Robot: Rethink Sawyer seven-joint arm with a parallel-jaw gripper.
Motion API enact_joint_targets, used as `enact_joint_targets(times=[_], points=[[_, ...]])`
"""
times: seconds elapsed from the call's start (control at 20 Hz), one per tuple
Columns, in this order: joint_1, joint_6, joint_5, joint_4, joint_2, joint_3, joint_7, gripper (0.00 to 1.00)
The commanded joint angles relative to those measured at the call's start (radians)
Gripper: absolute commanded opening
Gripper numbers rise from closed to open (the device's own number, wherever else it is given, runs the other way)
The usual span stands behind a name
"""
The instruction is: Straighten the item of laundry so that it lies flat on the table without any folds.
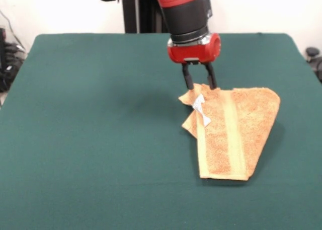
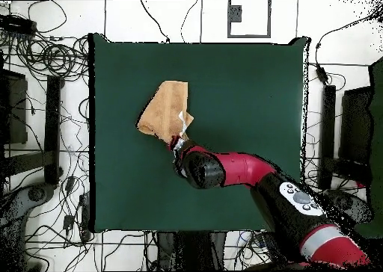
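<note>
The tan-orange towel (image 1: 234, 132) lies folded over on itself on the dark green table (image 1: 100, 139), right of the middle, with its pale border bands running lengthwise and its white tag (image 1: 199, 107) at the far left corner. My gripper (image 1: 201, 86) hangs at a slant over that corner. Its two black fingers (image 1: 187, 79) stand apart on either side of the bunched corner, touching or just above the cloth. In the overhead view the towel (image 2: 166, 108) lies left of the middle and the gripper (image 2: 178, 143) is at its lower edge, mostly hidden by the arm.
The red and black arm (image 2: 247, 172) reaches across the table (image 2: 247, 82) from the lower right in the overhead view. Cables and equipment lie on the floor around all of the table's sides.
</note>
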Motion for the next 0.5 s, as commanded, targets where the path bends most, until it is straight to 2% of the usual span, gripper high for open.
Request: enact_joint_targets(times=[0.05,0.25,0.4,0.5], points=[[0.020,0.095,-0.058,-0.033,0.019,-0.011,-0.064,1.00],[-0.026,0.100,-0.048,-0.018,0.055,0.038,-0.065,1.00],[-0.093,0.130,-0.017,-0.023,0.144,0.108,-0.089,1.00],[-0.109,0.130,-0.013,-0.025,0.175,0.129,-0.091,1.00]])
